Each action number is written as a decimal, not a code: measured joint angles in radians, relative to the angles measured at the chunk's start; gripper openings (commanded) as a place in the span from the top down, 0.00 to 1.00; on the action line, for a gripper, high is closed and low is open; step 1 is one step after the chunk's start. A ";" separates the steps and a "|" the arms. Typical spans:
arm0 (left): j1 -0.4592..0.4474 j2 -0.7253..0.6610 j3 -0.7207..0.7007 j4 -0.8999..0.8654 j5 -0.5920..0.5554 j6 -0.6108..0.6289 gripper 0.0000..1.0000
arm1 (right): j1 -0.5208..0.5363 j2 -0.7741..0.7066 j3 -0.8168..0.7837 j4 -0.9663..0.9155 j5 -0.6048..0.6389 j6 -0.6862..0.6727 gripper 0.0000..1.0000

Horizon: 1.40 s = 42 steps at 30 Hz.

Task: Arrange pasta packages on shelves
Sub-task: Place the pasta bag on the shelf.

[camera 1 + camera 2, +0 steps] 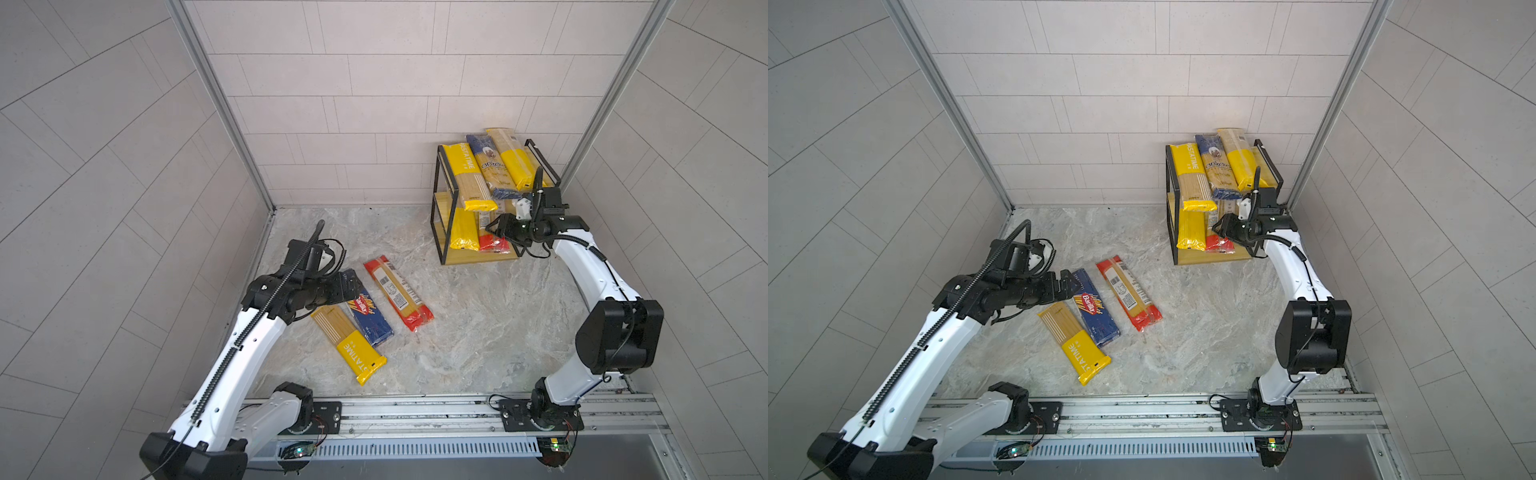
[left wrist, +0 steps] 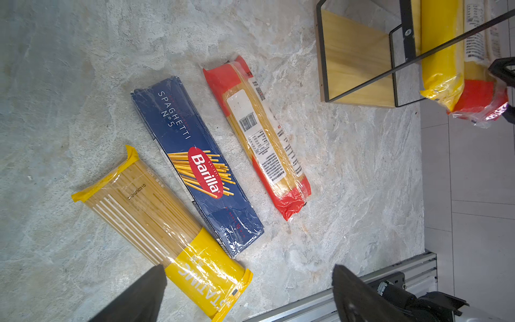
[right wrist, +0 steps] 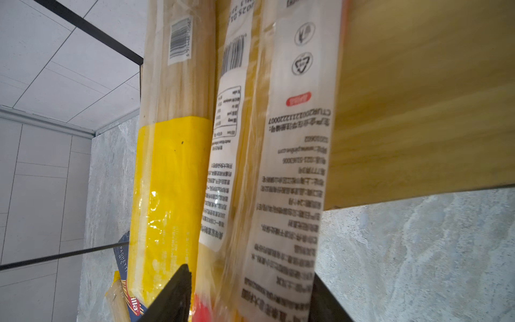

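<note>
Three pasta packages lie side by side on the marble table: a yellow PASTATIME pack (image 1: 347,347), a dark blue Barilla pack (image 1: 368,313) and a red-ended pack (image 1: 397,293). My left gripper (image 1: 353,279) hovers open over the blue pack's far end, holding nothing. The shelves (image 1: 478,257) stand at the back right. Their top board carries two yellow packs and a dark blue one (image 1: 492,166). A lower board holds a yellow pack (image 1: 463,228) and a red-ended pack (image 3: 289,167). My right gripper (image 3: 250,273) straddles that red-ended pack's near end with its fingers apart.
Tiled walls close in the left, back and right sides. The rack sits in the back right corner against the wall. An aluminium rail (image 1: 415,409) with both arm bases runs along the table's front edge.
</note>
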 measured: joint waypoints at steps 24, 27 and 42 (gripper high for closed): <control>0.000 -0.074 0.000 -0.053 0.004 -0.017 0.01 | -0.052 -0.272 -0.384 0.160 -0.087 0.147 0.79; 0.000 -0.074 0.002 -0.053 0.003 -0.018 0.02 | -0.052 -0.265 -0.360 0.159 -0.087 0.149 0.82; 0.000 -0.043 0.022 -0.052 -0.018 -0.019 0.02 | -0.052 -0.116 -0.186 0.150 -0.070 0.124 0.41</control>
